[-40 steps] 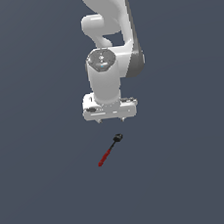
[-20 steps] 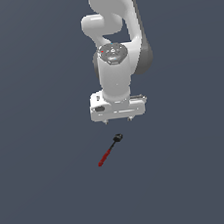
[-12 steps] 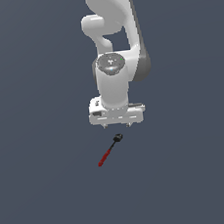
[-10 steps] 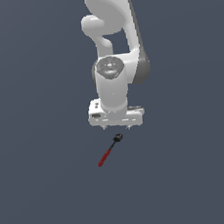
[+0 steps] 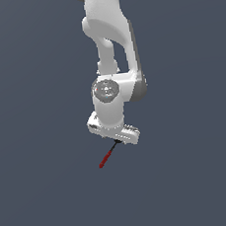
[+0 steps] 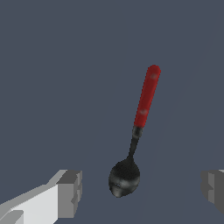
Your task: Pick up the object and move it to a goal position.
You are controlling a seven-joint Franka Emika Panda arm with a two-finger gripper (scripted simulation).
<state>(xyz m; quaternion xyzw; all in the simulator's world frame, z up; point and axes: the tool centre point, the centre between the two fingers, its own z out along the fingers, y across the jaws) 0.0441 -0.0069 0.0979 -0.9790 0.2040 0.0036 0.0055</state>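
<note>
Since two seconds earlier, the arm had dropped toward the floor and swung until its gripper (image 5: 116, 140) hung directly over the head of the spoon (image 5: 106, 158), which itself had not shifted. You were still in the approach: nothing had been picked up, and the carry to the goal was all left to do. No goal marker appeared in either view, so you could not tell where the spoon had to end up.

The jaws stood wide apart. In the wrist view one fingertip (image 6: 70, 192) sat on one side of the spoon's black bowl (image 6: 124, 177) and the other at the opposite edge of the picture, neither touching it. The spoon lay flat on the bare grey floor, bowl under the gripper, red handle (image 5: 105, 159) pointing toward the exterior view's lower left.

Nothing else lay around it, and nothing blocked the descent. My guess was that you only needed to lower further and close on it.
</note>
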